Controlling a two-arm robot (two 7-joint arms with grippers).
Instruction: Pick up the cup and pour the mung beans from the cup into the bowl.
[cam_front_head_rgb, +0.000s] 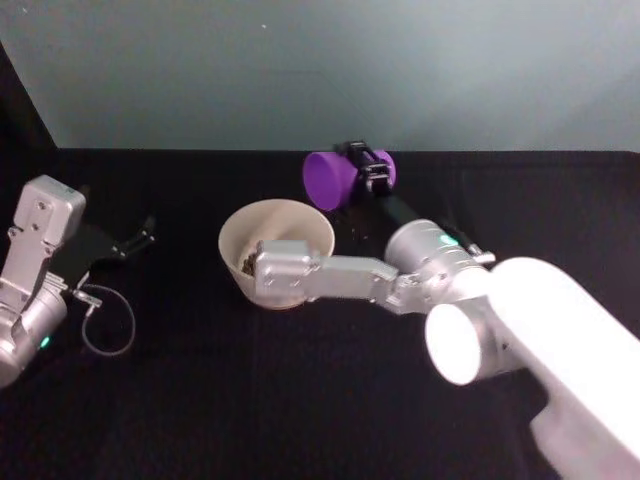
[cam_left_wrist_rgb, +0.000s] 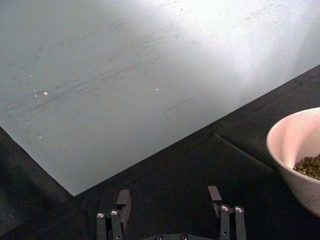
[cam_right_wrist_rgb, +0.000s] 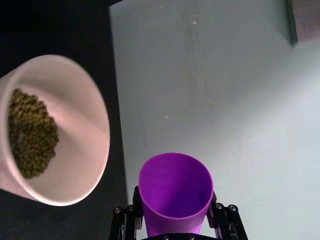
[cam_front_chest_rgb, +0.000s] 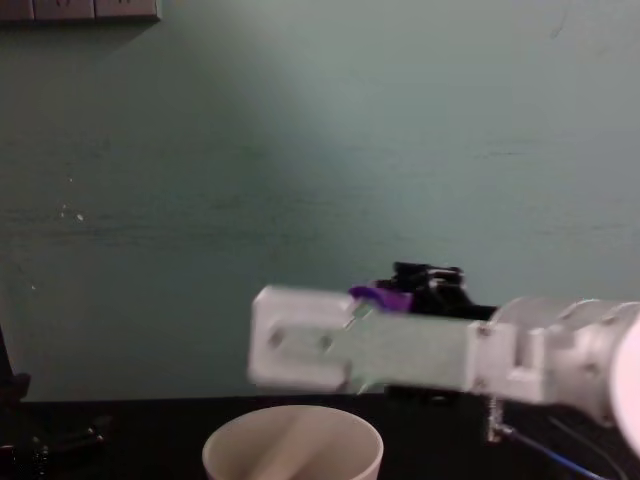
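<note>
Head view: right gripper (cam_front_head_rgb: 375, 172) clamps the cup (cam_front_head_rgb: 330, 180) on its side at the bowl's (cam_front_head_rgb: 245, 232) one o'clock, mouth facing nine o'clock; left gripper (cam_front_head_rgb: 135, 240) parked, jaws apart.

- In the head view, a silver link of the right arm (cam_front_head_rgb: 300, 275) is covering the near wall of the bowl (cam_front_head_rgb: 285, 222) and most of the beans (cam_front_head_rgb: 246, 263) inside.
- In the right wrist view, the bottom edge is cutting off the base of the cup (cam_right_wrist_rgb: 176, 192) and the right gripper (cam_right_wrist_rgb: 175, 227) clamping it.
- In the chest view, the arm is hiding nearly all of the cup, leaving a purple sliver showing.
- The left wrist view's edge is cropping the bowl.
</note>
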